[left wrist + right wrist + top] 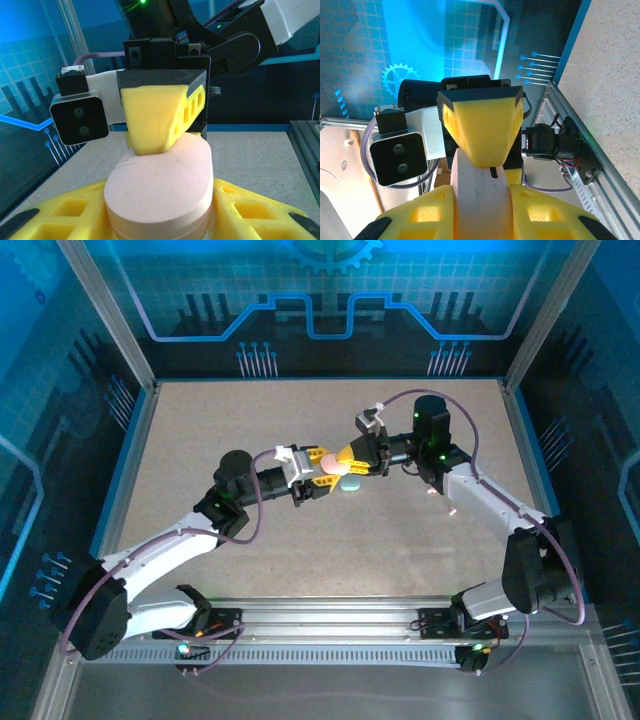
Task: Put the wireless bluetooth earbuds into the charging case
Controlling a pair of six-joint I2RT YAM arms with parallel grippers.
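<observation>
One pink case (160,180) was pinched by left gripper (159,215) and right gripper (482,215) together, one pale blue case (353,486) lying just beside at four o'clock.

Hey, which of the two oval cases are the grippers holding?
The pink case, clamped by the left gripper and the right gripper; the pale blue case lies on the table beside them.

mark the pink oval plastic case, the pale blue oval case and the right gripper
pink oval plastic case (160,185), left wrist view, top face
pale blue oval case (354,485), top external view, visible right part
right gripper (481,195), right wrist view, midway between its yellow fingertips
</observation>
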